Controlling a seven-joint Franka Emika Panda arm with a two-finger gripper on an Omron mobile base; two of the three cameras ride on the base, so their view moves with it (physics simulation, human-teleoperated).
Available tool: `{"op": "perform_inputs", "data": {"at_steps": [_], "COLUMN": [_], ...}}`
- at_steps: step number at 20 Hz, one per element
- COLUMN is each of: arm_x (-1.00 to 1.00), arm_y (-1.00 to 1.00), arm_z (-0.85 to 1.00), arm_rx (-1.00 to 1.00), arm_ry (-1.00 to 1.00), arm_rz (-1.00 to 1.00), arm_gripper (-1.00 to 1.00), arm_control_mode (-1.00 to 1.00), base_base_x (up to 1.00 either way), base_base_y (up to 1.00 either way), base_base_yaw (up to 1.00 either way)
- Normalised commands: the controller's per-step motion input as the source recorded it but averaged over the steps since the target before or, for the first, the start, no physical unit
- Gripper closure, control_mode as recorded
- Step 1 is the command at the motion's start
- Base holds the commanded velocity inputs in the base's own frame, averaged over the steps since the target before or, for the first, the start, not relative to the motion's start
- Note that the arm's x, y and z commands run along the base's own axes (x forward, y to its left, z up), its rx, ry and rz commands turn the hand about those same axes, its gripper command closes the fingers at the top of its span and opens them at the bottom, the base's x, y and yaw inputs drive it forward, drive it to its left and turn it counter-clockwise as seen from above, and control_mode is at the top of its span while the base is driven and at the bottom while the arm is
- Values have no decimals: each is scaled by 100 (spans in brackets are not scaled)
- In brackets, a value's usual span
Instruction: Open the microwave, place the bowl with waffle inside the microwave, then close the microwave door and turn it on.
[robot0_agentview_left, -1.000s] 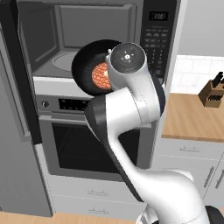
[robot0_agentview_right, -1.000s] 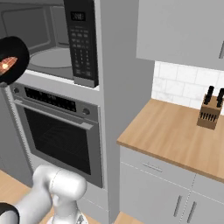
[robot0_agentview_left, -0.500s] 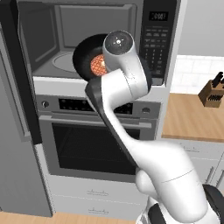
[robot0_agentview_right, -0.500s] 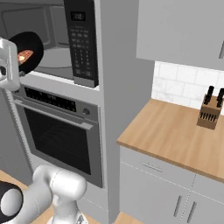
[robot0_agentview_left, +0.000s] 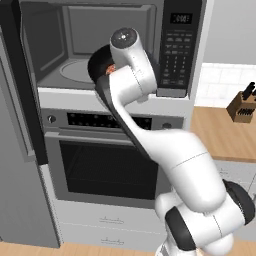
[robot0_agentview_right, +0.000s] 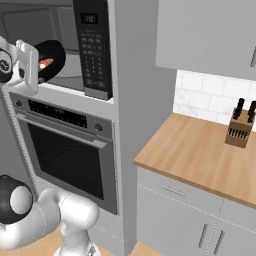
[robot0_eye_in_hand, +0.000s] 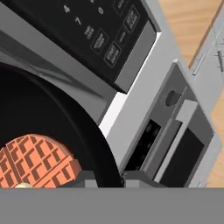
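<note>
The microwave (robot0_agentview_left: 176, 50) stands open, its grey cavity and round turntable (robot0_agentview_left: 75, 72) showing. The microwave door (robot0_agentview_left: 22, 85) is swung out to the left, seen edge-on. My gripper (robot0_agentview_right: 36, 67) is shut on the rim of the black bowl with waffle (robot0_agentview_right: 51, 57), holding it tilted at the cavity's mouth, right of the turntable. In the left base view the bowl (robot0_agentview_left: 101, 66) is partly hidden behind my wrist. The hand view has the waffle (robot0_eye_in_hand: 37, 162) low left in the bowl (robot0_eye_in_hand: 52, 118), the gripper (robot0_eye_in_hand: 109, 178) at its rim and the keypad (robot0_eye_in_hand: 103, 37) above.
A steel oven (robot0_agentview_left: 110, 170) with a horizontal handle sits directly under the microwave. A wooden counter (robot0_agentview_right: 200, 155) to the right carries a knife block (robot0_agentview_right: 240, 127). A tall grey panel (robot0_agentview_left: 15, 200) stands at the left behind the open door.
The arm has carried the bowl up and toward the microwave opening, and the hand has turned. The door and the base have stayed put.
</note>
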Motion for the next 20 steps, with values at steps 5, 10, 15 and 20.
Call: {"op": "perform_inputs", "data": {"at_steps": [5, 10, 15, 20], "arm_x": [60, 65, 60, 50], "arm_y": [15, 13, 0, 0], "arm_z": [0, 0, -3, -16], "arm_rx": [0, 0, 1, 3], "arm_ry": [5, 0, 0, 0], "arm_rz": [-28, -13, -1, 3], "arm_gripper": [100, 100, 100, 100], "arm_control_mode": [-100, -100, -100, -100], "base_base_x": [0, 0, 0, 0], "base_base_y": [0, 0, 0, 0], "base_base_yaw": [0, 0, 0, 0]}}
